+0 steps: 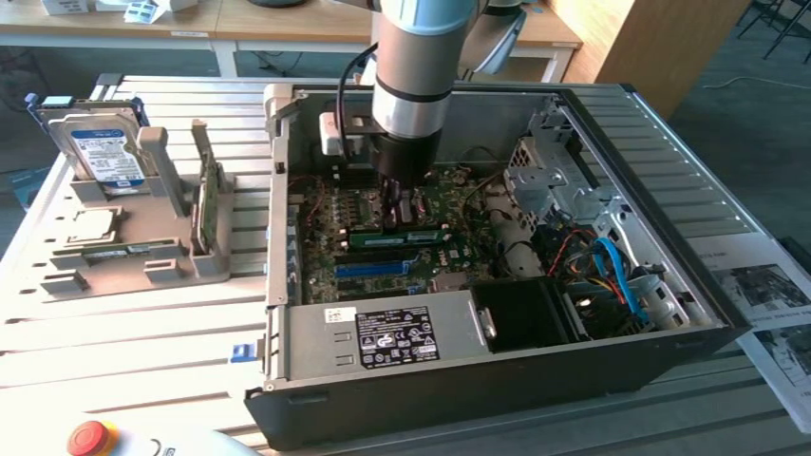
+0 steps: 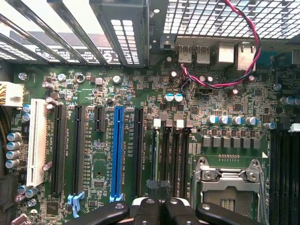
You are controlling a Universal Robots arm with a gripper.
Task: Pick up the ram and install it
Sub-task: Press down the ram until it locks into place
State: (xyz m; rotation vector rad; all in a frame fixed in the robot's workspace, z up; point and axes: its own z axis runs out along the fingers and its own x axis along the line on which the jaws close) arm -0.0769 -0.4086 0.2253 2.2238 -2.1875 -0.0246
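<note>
Pressing ram (image 2: 155, 154) into motherboard (image 2: 103, 178), tool (image 2: 159, 206) closed.

The motherboard (image 2: 98, 154) is dark green, carrying one long blue slot (image 2: 116, 152), one white slot (image 2: 36, 140) and several black slots (image 2: 58, 147). The ram (image 1: 403, 231) is green with dark chips. The computer case (image 1: 507, 380) is black outside, bare grey metal inside. The hard drive (image 1: 104, 152) is silver with a blue label. The bench (image 1: 127, 323) is pale grey, ribbed in parallel stripes. The fingers (image 2: 147, 213) are black.
</note>
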